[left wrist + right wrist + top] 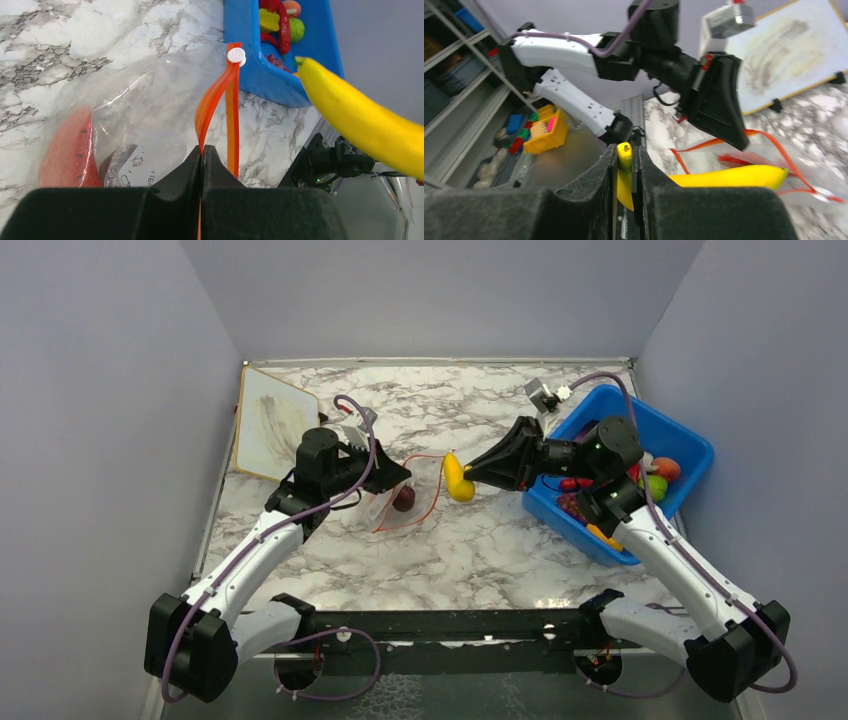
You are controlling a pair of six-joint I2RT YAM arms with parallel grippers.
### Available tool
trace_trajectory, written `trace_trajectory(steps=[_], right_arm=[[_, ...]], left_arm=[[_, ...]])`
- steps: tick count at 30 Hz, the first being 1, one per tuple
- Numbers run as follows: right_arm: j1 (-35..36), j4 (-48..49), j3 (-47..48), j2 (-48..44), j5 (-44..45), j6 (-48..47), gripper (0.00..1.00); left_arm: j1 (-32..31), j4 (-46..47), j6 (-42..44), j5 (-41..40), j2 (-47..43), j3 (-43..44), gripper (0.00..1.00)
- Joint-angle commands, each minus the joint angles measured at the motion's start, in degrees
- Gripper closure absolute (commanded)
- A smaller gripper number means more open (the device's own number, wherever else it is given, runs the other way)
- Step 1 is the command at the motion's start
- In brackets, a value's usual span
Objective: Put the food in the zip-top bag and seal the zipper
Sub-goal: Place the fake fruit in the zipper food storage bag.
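Observation:
The clear zip-top bag (pixel 405 502) lies on the marble table, mouth toward the right, with a dark red fruit (pixel 404 499) inside. My left gripper (pixel 392 478) is shut on the bag's orange-red zipper (pixel 214 102) strip, holding the mouth up; its white slider (pixel 236 55) sits at the far end. A red piece (pixel 65 150) shows through the bag. My right gripper (pixel 478 475) is shut on the tip end of the yellow banana (pixel 457 478), held in the air just right of the bag's mouth. The banana also shows in the left wrist view (pixel 360 117) and the right wrist view (pixel 729 176).
A blue bin (pixel 660 430) at the right holds more toy food: red chili (pixel 284 30), green piece (pixel 296 30), grapes (pixel 570 505), orange piece (pixel 603 536). A whiteboard (pixel 268 422) lies at the back left. Grey walls enclose the table.

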Motion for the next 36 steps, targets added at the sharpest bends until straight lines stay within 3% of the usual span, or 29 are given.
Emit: trace_trajectory(steps=[1,15,25,36], right_arm=[[4.2,10.8,-1.8,1.6,-2.7,4.2,0.99],[9.0,19.0,-4.9,8.8,-0.6,2.9,0.99],[9.1,11.3,-6.8,10.1,9.1,-11.1,0.99],[9.1,6.8,-8.4,10.2,19.6,-20.5,0.99]], left_arm=[[0.0,2.8,-1.8,2.5,0.4,1.7,1.00],[0.0,3.0,-4.1,5.2,0.4,1.8,1.00],[0.0,3.6,-5.8,7.8,-0.1,1.9,1.00],[0.0,4.2,-6.0,9.7,-0.6,2.3,1.00]])
